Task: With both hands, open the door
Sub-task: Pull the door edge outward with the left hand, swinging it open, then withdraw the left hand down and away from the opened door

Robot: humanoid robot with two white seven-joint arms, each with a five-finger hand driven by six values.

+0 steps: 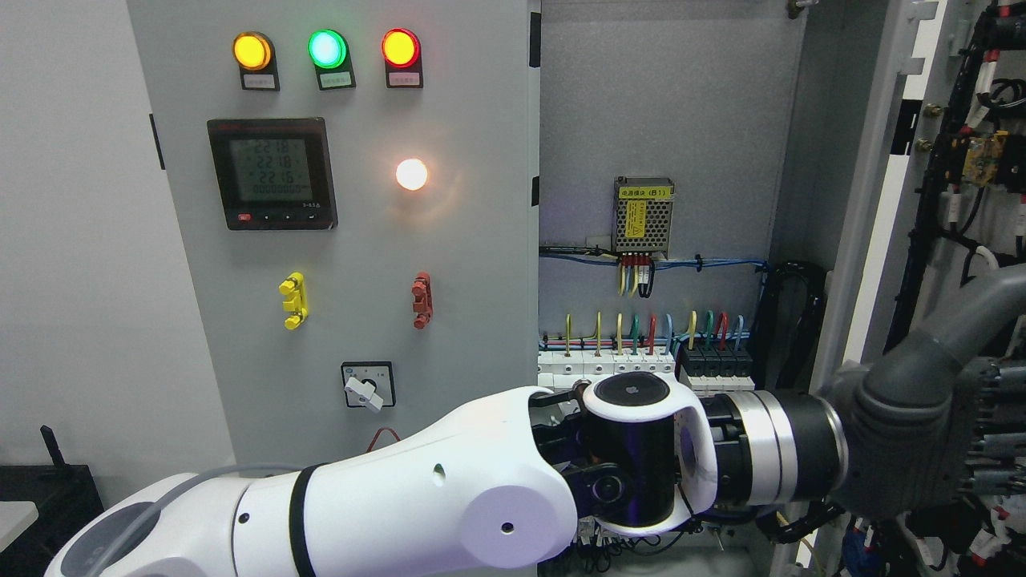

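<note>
Panel (337, 240): closed left face, three lamps lit up top, meter below; no part of this job, so I leave it alone.
Left arm (417, 497): mine, coming in low from the left and crossing to the right, because the door hangs on that side.
Cabinet (657, 120): already gaping, wiring and breakers (641, 365) bare behind my wrist.
Left hand (906, 437): grey, pressed against the door's inner edge, I judge to push it wider; whether the fingers are curled or spread I cannot tell.
Door (870, 200): swung out at far right, its inner face with cabling toward me.
Right arm: out of sight.
</note>
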